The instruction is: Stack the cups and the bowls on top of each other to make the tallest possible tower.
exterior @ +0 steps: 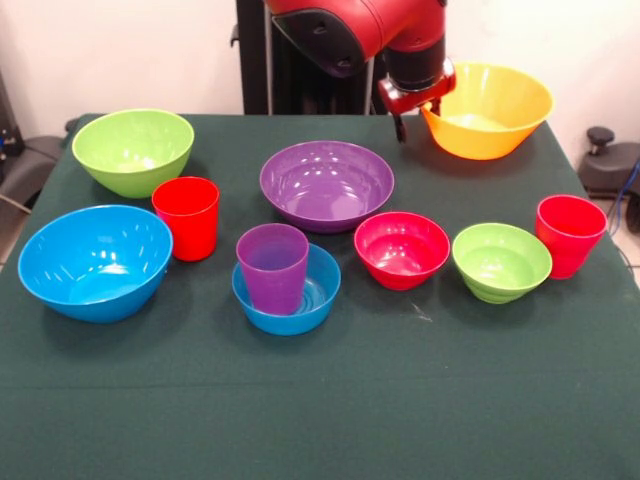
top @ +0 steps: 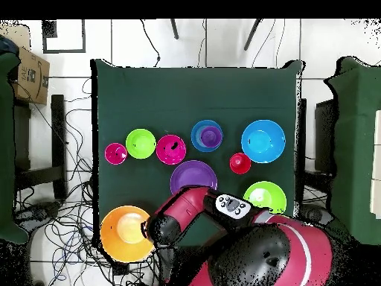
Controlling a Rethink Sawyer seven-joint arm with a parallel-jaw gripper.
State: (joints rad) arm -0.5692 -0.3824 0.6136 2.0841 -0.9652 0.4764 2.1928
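A pale tiled floor (top: 223, 45) strewn with cables surrounds my dark green cloth-covered table (exterior: 320, 410). At its far corner my claw (exterior: 418, 118) is open at the big yellow bowl's rim. Remaining bowls spread mid-table; the purple cup (exterior: 273, 266) stands inside the small blue bowl (exterior: 290, 300).

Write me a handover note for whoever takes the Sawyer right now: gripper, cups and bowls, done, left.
Gripper: open at the yellow bowl's rim, not gripping it.
Only stack: purple cup standing in the small blue bowl.
Everything else is single on the table: green, purple and large blue bowls, small red and green bowls, two red cups.
Left: nearly the whole tower.
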